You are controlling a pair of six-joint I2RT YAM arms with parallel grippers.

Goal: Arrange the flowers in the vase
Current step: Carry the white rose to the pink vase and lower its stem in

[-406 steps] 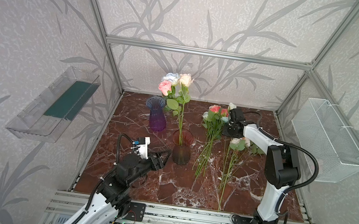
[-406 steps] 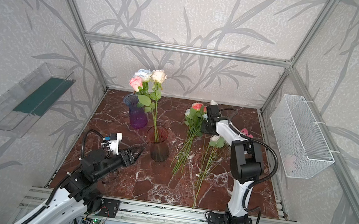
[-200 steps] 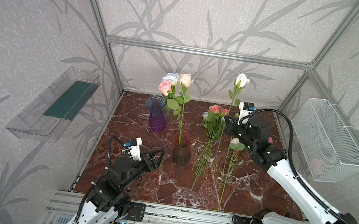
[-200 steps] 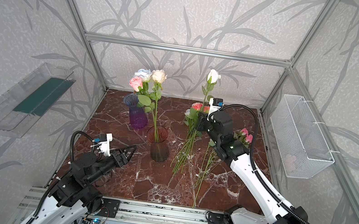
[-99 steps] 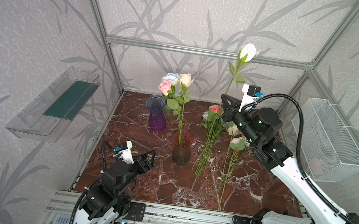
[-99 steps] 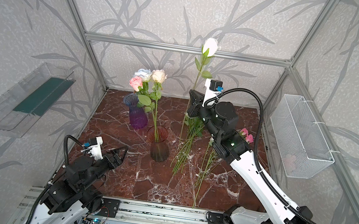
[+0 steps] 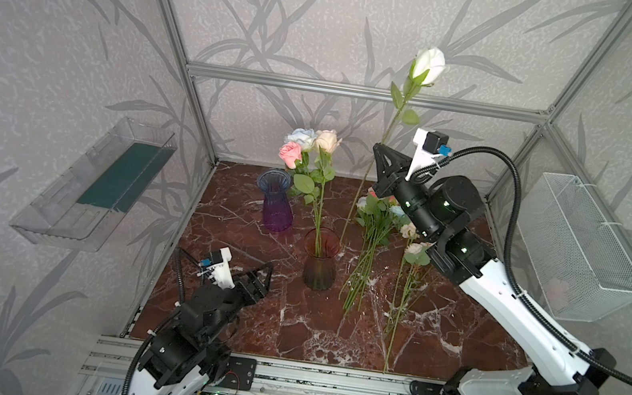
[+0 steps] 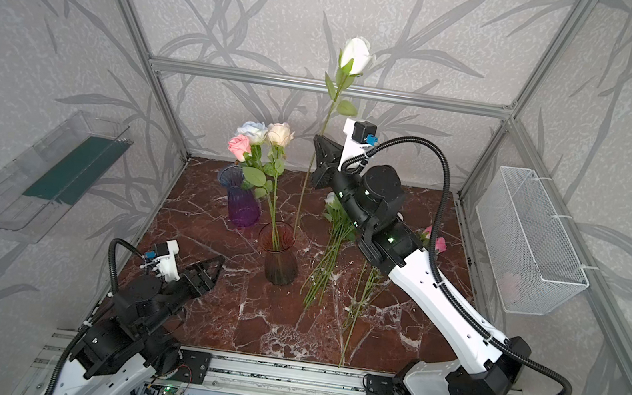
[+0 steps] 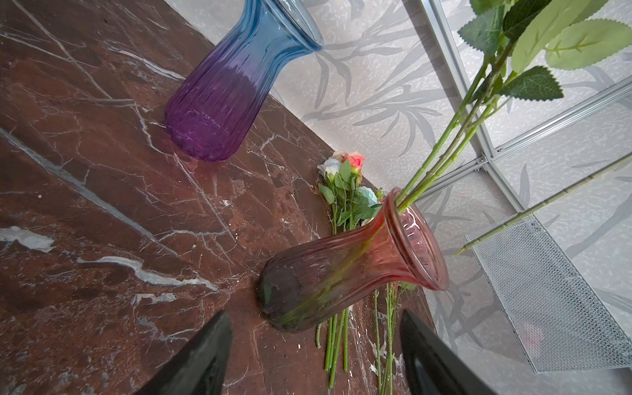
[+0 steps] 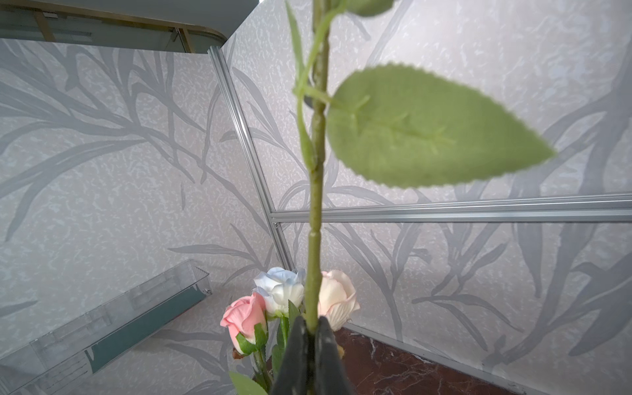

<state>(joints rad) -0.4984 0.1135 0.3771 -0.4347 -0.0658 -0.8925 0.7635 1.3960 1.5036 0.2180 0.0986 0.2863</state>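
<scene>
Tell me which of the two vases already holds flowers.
The reddish vase, the one nearer the front, holds three roses: pink, pale blue and cream. The blue and purple vase behind it, to the left, stands empty.

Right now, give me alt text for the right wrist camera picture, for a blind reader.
The right gripper is clamped on a green flower stem with one broad leaf, close to the camera. Behind it are a pink rose, a pale blue rose and a cream rose, a clear wall shelf and leaf-patterned wallpaper.
</scene>
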